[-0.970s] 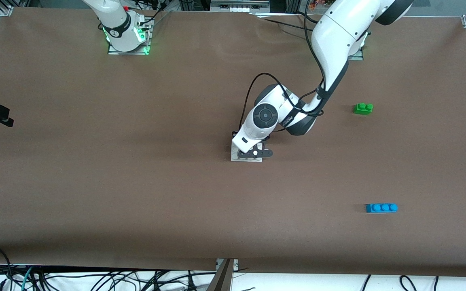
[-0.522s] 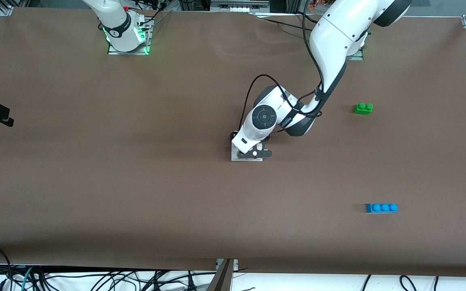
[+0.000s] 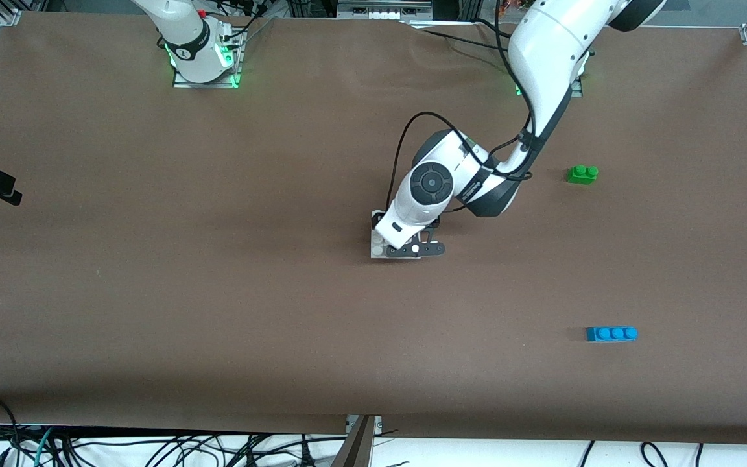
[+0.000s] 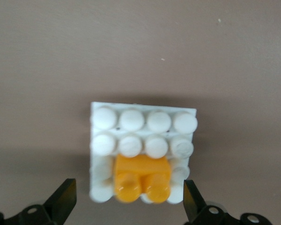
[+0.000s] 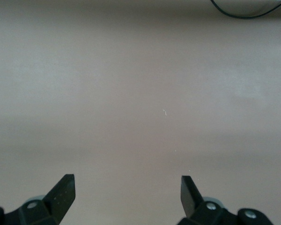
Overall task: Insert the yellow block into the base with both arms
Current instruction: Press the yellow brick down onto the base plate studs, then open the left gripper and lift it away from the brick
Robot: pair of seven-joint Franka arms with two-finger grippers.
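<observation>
The left gripper (image 4: 126, 206) has just opened its fingers wide and now hangs over the base (image 4: 143, 119) mid-worktop, the yellow block (image 4: 141, 178) sits free on its studs, seemingly inserted, while the right gripper (image 5: 126, 197) waits, fingers wide.

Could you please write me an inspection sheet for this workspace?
Surface: brown table, flat.
Job's things: yellow block seated on the base, near the middle.
Clutter: green brick and blue brick toward the left arm's end.
Grippers: left gripper open over the base, holding nothing; right gripper open over bare table, waiting.
Cables: black cable looped on the left arm.
Surroundings: loose cables off the table's near edge.
</observation>
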